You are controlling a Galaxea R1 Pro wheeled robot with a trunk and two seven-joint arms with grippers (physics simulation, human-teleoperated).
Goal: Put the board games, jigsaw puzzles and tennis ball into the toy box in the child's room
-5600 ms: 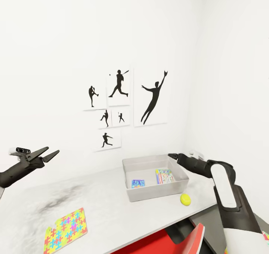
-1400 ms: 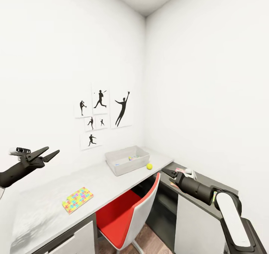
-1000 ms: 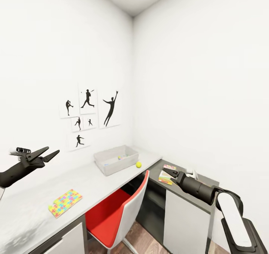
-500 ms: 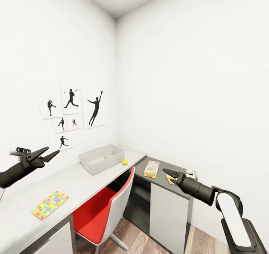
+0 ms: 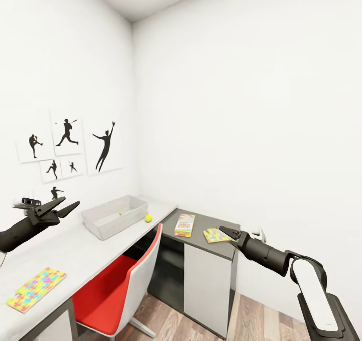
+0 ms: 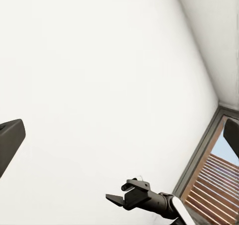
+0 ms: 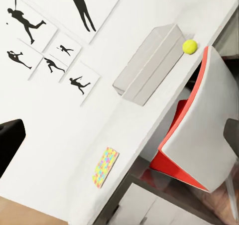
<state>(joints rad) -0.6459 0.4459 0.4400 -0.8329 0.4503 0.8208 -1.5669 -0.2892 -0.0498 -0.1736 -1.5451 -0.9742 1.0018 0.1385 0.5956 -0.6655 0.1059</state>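
The light-grey toy box (image 5: pixel 113 215) stands on the pale table (image 5: pixel 95 248), with a bit of a colourful cover showing inside it. The tennis ball (image 5: pixel 148 218) lies just beside the box. One jigsaw puzzle (image 5: pixel 35 289) lies on the table's near end. A pale green board game (image 5: pixel 184 225) and a second multicoloured puzzle (image 5: pixel 216 235) rest on the dark grey cabinet. My left gripper (image 5: pixel 72 202) hangs open above the table. My right gripper (image 5: pixel 224 234) is open and holds nothing, in front of the cabinet's puzzle. The right wrist view shows the box (image 7: pixel 149 60), ball (image 7: pixel 189 46) and puzzle (image 7: pixel 105 166).
A red and white chair (image 5: pixel 120 286) is pushed under the table. The dark-topped cabinet (image 5: pixel 206 275) stands in the corner against the right wall. Baseball silhouette pictures (image 5: pixel 65 147) hang on the left wall. Wood floor (image 5: pixel 251 321) lies in front of the cabinet.
The camera has backed away from the toy box and turned right, so the table slid left and the cabinet with game and puzzle came into view. Both grippers stay open.
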